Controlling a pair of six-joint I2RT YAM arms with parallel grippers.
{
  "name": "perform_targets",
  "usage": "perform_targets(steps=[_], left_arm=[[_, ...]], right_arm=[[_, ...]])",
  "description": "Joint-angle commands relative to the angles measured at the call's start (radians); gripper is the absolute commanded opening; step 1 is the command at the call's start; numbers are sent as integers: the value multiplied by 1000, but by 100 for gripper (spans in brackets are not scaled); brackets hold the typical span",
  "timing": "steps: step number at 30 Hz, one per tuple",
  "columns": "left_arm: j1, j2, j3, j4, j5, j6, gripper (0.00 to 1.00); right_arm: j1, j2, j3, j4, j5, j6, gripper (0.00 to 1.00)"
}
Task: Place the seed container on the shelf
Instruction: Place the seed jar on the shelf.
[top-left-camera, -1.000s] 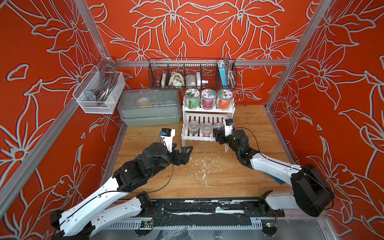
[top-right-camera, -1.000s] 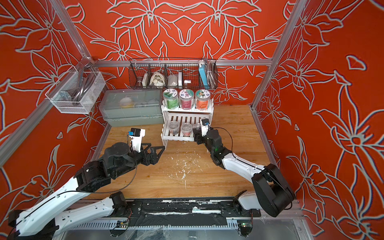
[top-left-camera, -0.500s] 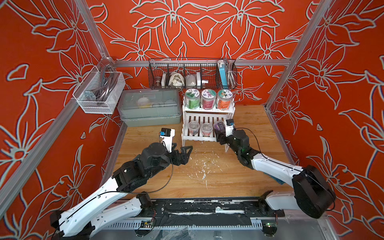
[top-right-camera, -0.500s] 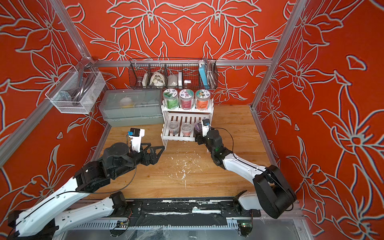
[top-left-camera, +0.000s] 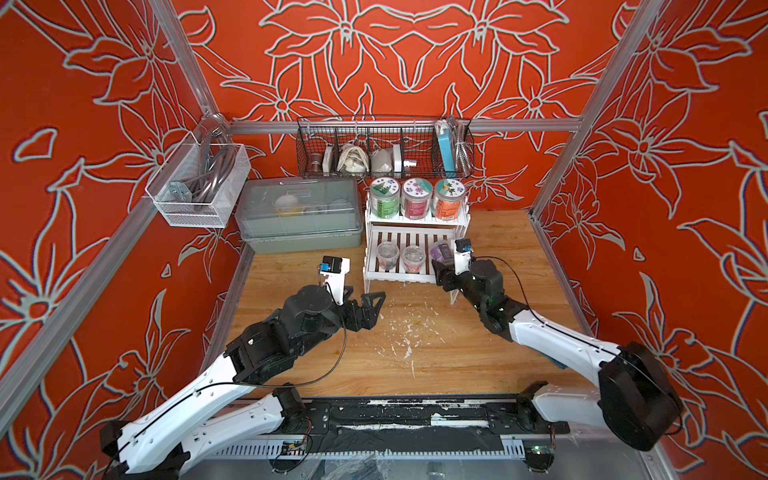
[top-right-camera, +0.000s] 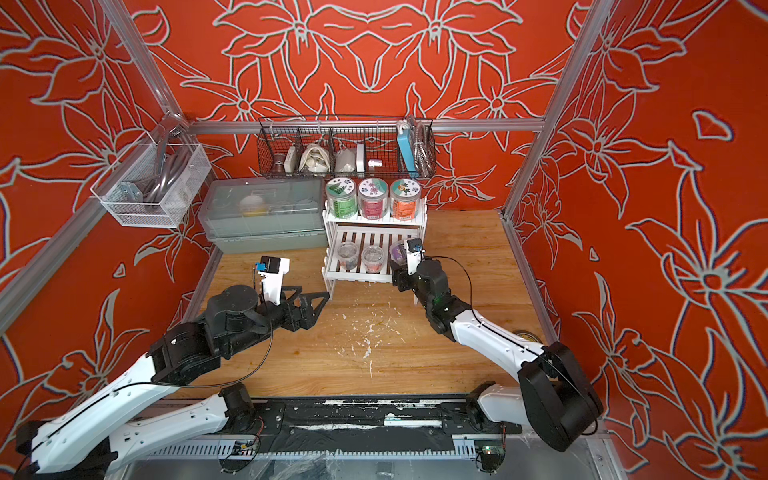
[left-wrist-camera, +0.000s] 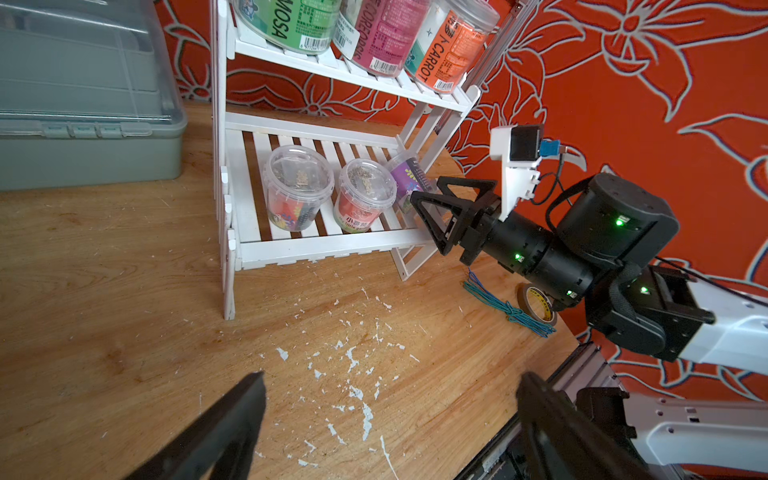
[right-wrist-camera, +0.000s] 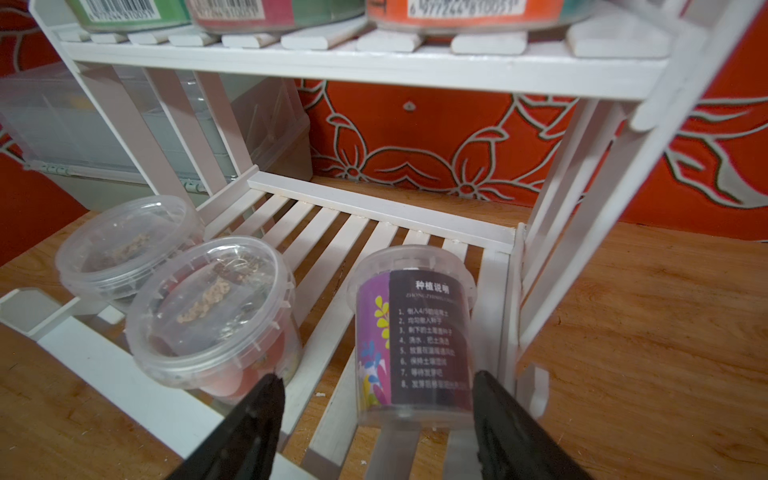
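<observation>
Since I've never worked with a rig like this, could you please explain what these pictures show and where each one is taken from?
This is a robot with two arms at a wooden table. Each arm ends in a pair of black fingers that open and close. Two pictures look down from one overhead camera pair. The other two come from small cameras on the arms' wrists.

A white shelf stands on the table. Three large jars sit on its upper tier and two clear tubs on the lower one. A purple-labelled tub is tilted over the lower tier, between the right arm's fingers. A gap shows on one side, so it looks unclamped. The left arm's fingers hover wide open and empty above the table.
</observation>
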Motion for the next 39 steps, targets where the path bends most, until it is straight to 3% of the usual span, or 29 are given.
perform_targets(steps=[1, 14, 39], left_arm=[[6, -3, 1, -4, -13, 18, 94], [9, -11, 6, -11, -9, 25, 94], [10, -43, 0, -30, -16, 33, 95]], right_arm=[[8, -47, 24, -72, -2, -18, 74], [3, -46, 207, -410, -104, -2, 75], [-33, 82, 335, -534, -7, 5, 77]])
